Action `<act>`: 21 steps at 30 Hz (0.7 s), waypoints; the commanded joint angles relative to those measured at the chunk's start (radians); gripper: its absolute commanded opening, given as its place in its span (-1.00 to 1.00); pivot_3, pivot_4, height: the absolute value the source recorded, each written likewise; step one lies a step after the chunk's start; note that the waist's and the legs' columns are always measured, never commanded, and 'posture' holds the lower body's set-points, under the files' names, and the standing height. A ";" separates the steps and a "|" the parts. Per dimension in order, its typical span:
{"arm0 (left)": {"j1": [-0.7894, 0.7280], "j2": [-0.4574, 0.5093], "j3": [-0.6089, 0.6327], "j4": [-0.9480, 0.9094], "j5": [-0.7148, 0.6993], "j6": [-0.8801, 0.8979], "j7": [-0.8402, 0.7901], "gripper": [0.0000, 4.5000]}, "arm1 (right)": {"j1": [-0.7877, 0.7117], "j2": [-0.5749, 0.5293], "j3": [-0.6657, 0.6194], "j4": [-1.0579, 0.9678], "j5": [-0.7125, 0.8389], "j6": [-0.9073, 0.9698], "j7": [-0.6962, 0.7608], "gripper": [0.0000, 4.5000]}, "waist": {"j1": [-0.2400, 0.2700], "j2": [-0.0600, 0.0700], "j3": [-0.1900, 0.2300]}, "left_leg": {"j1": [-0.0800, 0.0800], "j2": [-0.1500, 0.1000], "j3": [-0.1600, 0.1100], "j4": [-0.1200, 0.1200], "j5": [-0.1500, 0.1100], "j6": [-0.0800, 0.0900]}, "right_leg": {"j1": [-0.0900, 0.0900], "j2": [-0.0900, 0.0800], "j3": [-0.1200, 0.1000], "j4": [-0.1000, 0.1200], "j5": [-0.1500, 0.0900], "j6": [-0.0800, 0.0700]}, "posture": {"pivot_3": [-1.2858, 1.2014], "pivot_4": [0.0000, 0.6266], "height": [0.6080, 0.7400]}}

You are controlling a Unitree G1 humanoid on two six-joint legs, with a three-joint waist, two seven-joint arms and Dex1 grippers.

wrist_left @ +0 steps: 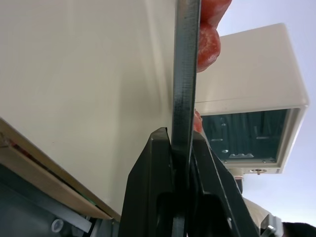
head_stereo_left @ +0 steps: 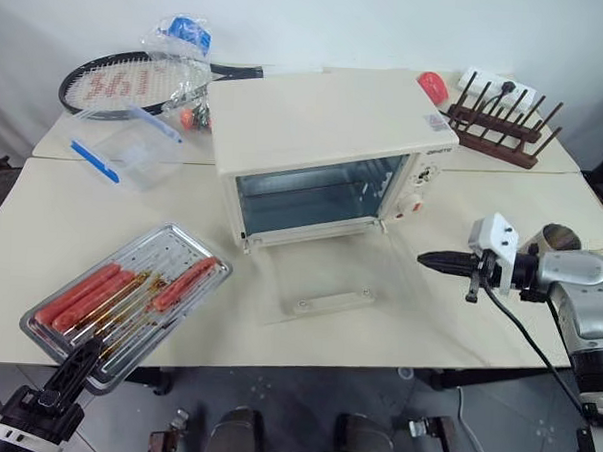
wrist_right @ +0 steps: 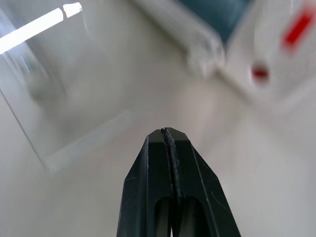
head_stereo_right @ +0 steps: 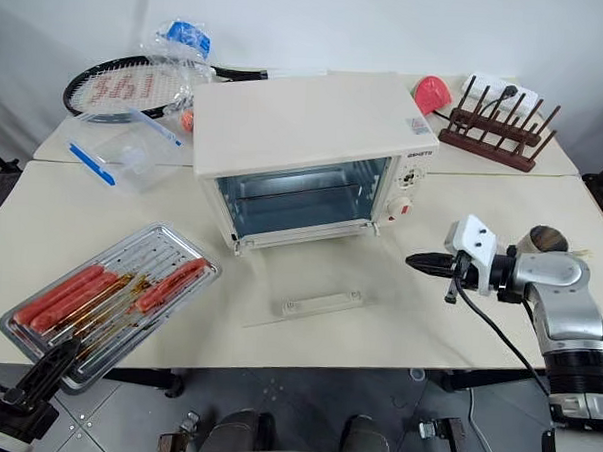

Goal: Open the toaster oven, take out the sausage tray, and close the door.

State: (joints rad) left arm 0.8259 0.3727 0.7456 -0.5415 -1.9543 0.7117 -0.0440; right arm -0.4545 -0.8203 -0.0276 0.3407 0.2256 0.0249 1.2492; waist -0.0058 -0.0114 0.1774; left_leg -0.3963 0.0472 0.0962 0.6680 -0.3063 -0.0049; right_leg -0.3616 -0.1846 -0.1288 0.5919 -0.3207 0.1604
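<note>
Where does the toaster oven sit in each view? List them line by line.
Left eye: toaster oven mid-table, door open.
Right eye: mid-table too.
Left wrist: beyond the sausage tray edge in the left gripper.
Right wrist: blurred, past the shut right gripper.
Shared landmark: its open cavity.

Racket [head_stereo_left: 128, 81], clear box [head_stereo_left: 125, 146], wooden rack [head_stereo_left: 498, 120]

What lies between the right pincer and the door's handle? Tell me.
Only bare table: the shut right pincer hangs clear of the open door, whose handle lies flat, as the right eye view shows.
</note>
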 commanded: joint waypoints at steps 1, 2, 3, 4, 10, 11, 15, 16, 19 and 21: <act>-0.016 0.001 0.031 -0.012 -0.018 0.005 -0.001 -1.00 | -0.007 -0.006 0.013 0.037 -0.012 -0.064 0.039 -0.99 | 0.000 0.000 0.000 | 0.000 0.000 0.000 0.000 0.000 0.000 | 0.000 0.000 0.000 0.000 0.000 0.000 | 0.03 -0.52 1.00; -0.019 0.000 0.031 -0.013 -0.018 0.006 0.003 -1.00 | -0.012 -0.003 0.018 0.051 -0.014 -0.072 0.046 -0.99 | 0.000 0.000 0.000 | 0.000 0.000 0.000 0.000 0.000 0.000 | 0.000 0.000 0.000 0.000 0.000 0.000 | 0.03 -0.52 1.00; -0.022 -0.002 0.032 -0.013 -0.018 0.007 0.005 -1.00 | -0.016 0.001 0.023 0.058 -0.008 -0.071 0.061 -0.99 | 0.000 0.000 0.000 | 0.000 0.000 0.000 0.000 0.000 0.000 | 0.000 0.000 0.000 0.000 0.000 0.000 | 0.03 -0.52 1.00; -0.025 -0.002 0.032 -0.013 -0.018 0.008 0.007 -1.00 | -0.022 0.009 0.030 0.062 0.002 -0.063 0.079 -0.99 | 0.001 0.000 0.000 | 0.000 0.000 0.000 0.000 0.000 0.000 | 0.000 0.000 0.000 0.000 0.000 0.000 | 0.03 -0.52 1.00; -0.040 -0.001 0.029 -0.009 -0.018 0.015 0.023 -1.00 | -0.057 0.061 0.062 0.033 0.039 0.016 0.147 -0.99 | 0.000 0.000 0.000 | 0.002 0.001 0.001 0.000 0.000 -0.001 | 0.000 0.001 0.001 0.000 0.000 0.000 | 0.03 -0.52 1.00; -0.040 -0.001 0.029 -0.008 -0.018 0.017 0.023 -1.00 | -0.058 0.065 0.061 0.022 0.047 0.029 0.150 -0.99 | 0.002 0.000 0.000 | 0.002 0.001 0.001 0.000 0.000 -0.001 | 0.000 0.001 0.001 0.000 0.000 0.000 | 0.03 -0.52 1.00; -0.043 0.002 0.031 -0.007 -0.018 0.021 0.027 -1.00 | -0.065 0.073 0.032 -0.063 0.112 0.149 0.142 -0.99 | 0.003 0.000 0.000 | 0.001 0.001 0.001 0.000 -0.001 -0.001 | 0.000 0.001 0.001 0.000 0.000 0.000 | 0.03 -0.52 1.00; -0.044 0.003 0.031 -0.008 -0.018 0.021 0.028 -1.00 | -0.066 0.072 0.023 -0.084 0.129 0.179 0.136 -0.99 | 0.003 0.000 0.000 | 0.001 0.001 0.001 0.000 -0.001 -0.001 | 0.000 0.001 0.001 0.000 0.000 0.000 | 0.03 -0.52 1.00; -0.048 0.001 0.028 -0.007 -0.018 0.021 0.032 -1.00 | -0.077 0.061 -0.009 -0.142 0.174 0.257 0.105 -0.99 | 0.002 0.000 0.000 | 0.001 0.001 0.000 0.000 -0.001 -0.002 | 0.000 0.001 0.001 0.000 0.000 0.000 | 0.03 -0.52 1.00; -0.051 0.000 0.023 -0.008 -0.018 0.021 0.037 -1.00 | -0.087 0.057 -0.028 -0.169 0.193 0.293 0.082 -0.99 | 0.003 0.000 0.000 | 0.001 0.001 0.001 0.000 -0.001 -0.002 | 0.000 0.001 0.002 0.000 0.000 -0.001 | 0.03 -0.52 1.00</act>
State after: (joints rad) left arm 0.7806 0.3714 0.7461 -0.5352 -1.9543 0.7351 -0.0008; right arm -0.5209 -0.7430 -0.0105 0.2185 0.3831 0.2927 1.3485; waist -0.0030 -0.0110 0.1777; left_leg -0.3949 0.0486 0.0968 0.6677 -0.3074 -0.0068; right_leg -0.3618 -0.1835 -0.1271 0.5918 -0.3210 0.1599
